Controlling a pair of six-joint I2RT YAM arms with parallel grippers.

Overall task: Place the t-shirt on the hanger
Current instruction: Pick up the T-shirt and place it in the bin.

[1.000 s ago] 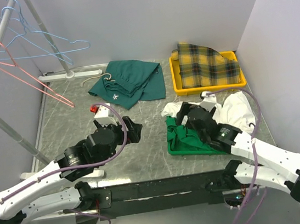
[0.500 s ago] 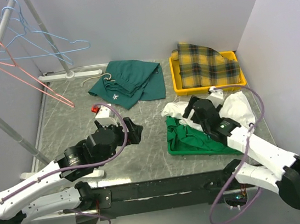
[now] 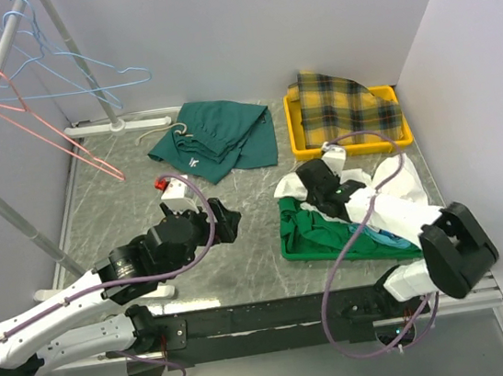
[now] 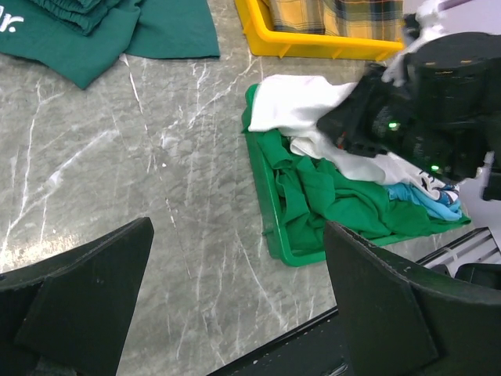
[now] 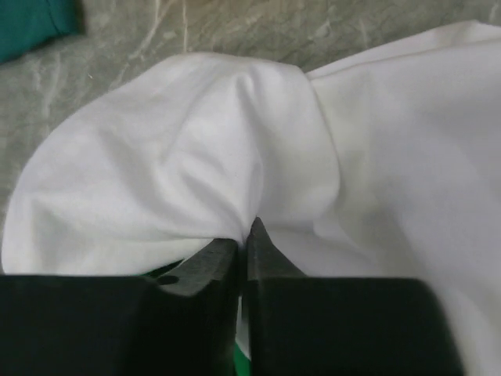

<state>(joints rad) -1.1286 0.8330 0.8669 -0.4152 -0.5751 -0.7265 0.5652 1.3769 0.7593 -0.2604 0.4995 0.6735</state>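
A: White cloth t-shirt with a blue flower print (image 3: 406, 182) lies bunched over the far side of the shallow green plastic tray (image 3: 286, 239). We fear the crumpled green cloth (image 3: 317, 227) beneath gets dragged up too.

B: Or we lose the thin fold. The right gripper (image 5: 245, 227) is clamped on it at the tray's far-left corner. The left gripper (image 4: 237, 235) gapes, left of the tray.
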